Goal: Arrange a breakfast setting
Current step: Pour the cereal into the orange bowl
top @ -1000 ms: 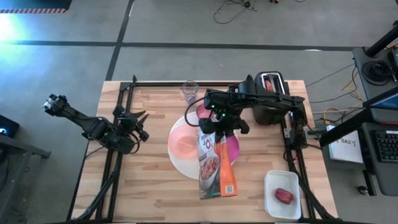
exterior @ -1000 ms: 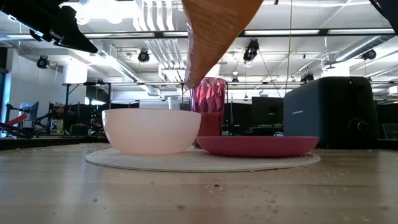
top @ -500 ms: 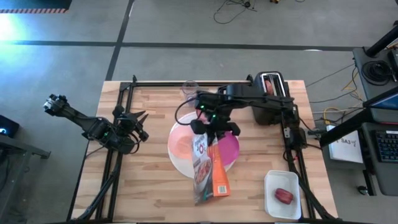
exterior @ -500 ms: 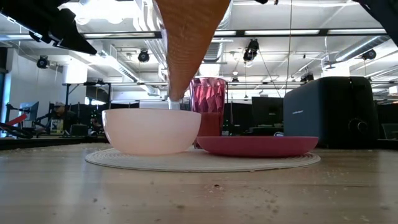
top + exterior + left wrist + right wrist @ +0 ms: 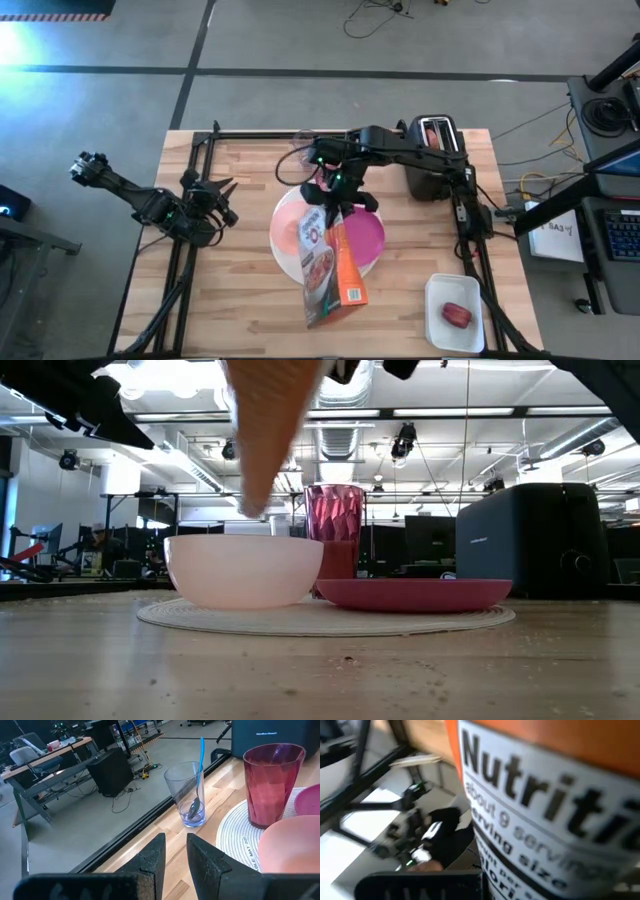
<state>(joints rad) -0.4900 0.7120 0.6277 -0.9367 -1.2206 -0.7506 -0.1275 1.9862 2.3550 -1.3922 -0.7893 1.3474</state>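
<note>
Cereal box (image 5: 327,268): tilted, orange side and printed front up, mouth end high under the right pincer; over the last second it has swung from above the magenta plate toward the pale pink bowl, its lower corner now hanging just above the bowl's rim in the low view.
Pale pink bowl (image 5: 244,570): on the large white round plate, on the side toward the bench's left edge; partly covered by the box from above; contents not visible.
Large white round plate (image 5: 300,618): middle of the bench, carrying bowl and magenta plate; unmoved.
Smaller magenta plate (image 5: 413,594): beside the bowl, on the side toward the bench's right edge; more of it uncovered than a second ago.
Pink translucent cup (image 5: 270,784): upright behind the bowl, toward the far edge.
Teal-handled spoon (image 5: 198,778): standing in the clear tumbler (image 5: 187,794), near the far edge.
Small red food (image 5: 457,315): in a white tray (image 5: 434,330) at the near right corner.
Black toaster (image 5: 546,540): far right, untouched.
Right pincer (image 5: 334,192): clenched on the cereal box's upper end, above the plate's far side.
Left pincer (image 5: 222,200): idle near the left edge, fingers a little apart, grasping nothing.
Meaning: box is lining up over the bowl; pouring seems the step in hand, not yet visibly begun.
</note>
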